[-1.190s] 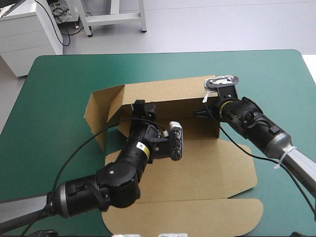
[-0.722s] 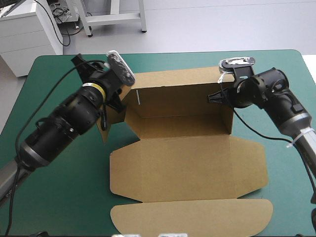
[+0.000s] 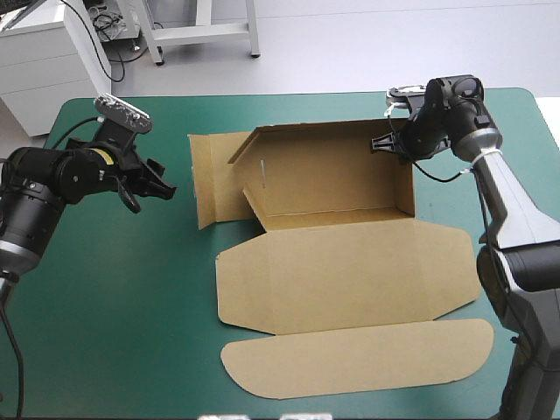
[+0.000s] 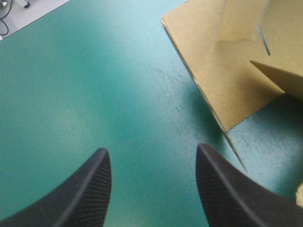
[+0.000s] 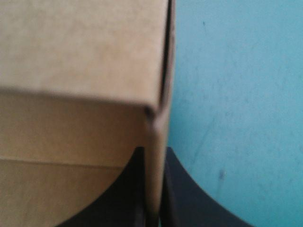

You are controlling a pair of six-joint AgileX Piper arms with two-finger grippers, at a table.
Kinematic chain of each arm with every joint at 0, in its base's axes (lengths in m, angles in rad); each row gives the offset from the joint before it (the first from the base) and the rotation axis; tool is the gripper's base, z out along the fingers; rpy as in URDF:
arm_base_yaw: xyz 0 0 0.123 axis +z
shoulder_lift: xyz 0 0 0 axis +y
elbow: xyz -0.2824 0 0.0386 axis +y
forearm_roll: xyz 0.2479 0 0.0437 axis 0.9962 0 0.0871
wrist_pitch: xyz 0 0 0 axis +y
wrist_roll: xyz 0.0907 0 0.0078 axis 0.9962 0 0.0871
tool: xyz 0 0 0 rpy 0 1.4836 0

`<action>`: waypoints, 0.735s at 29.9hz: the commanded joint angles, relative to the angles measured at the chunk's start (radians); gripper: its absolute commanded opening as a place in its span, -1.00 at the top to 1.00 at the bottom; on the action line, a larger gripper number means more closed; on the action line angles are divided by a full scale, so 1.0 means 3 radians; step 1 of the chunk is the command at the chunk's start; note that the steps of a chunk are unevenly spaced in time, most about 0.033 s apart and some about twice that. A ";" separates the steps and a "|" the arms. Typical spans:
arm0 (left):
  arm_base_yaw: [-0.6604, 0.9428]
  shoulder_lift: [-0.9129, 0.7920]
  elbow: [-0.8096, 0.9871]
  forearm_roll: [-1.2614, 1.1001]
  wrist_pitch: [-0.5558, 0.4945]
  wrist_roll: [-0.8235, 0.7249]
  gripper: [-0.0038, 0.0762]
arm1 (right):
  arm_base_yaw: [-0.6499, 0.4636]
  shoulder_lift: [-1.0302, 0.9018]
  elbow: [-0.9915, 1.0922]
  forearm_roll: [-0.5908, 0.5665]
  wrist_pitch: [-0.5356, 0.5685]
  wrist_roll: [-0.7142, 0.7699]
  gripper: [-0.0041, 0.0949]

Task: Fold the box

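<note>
1. The surface (image 3: 105, 289) carries a teal-green cover, bare toward its left edge.
2. The brown box (image 3: 350, 280) lies on it, right of the middle, with walls raised toward the far edge and its lid flat toward the near edge.

Rounded-corner table (image 3: 289, 109) w/ teal-green cover (image 3: 105, 280) fills most of high view. Beyond its far edge: pale grey smooth floor (image 3: 350, 44). Far left, white drawer cabinet (image 3: 44, 70), black cables (image 3: 109, 26) trailing beside it. Next to those, white metal frame legs (image 3: 201, 33) on the floor. Light even; soft sheen on cover in left wrist view.
</note>
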 commanded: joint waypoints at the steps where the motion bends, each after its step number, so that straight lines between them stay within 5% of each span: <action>1: -0.0002 -0.0280 0.0185 -0.0135 -0.0432 0.0021 -0.05 | -0.0016 0.0247 -0.0306 0.0051 0.0056 -0.0018 0.96; 12: -0.0002 -0.1129 0.1239 -0.0229 -0.1041 0.0021 -0.05 | -0.0003 0.0719 -0.0499 0.0061 0.0095 -0.0150 0.96; 22: -0.0002 -0.2172 0.2179 -0.0267 -0.1347 0.0021 0.04 | -0.0003 -0.0063 0.0711 -0.0134 0.0089 -0.0163 0.96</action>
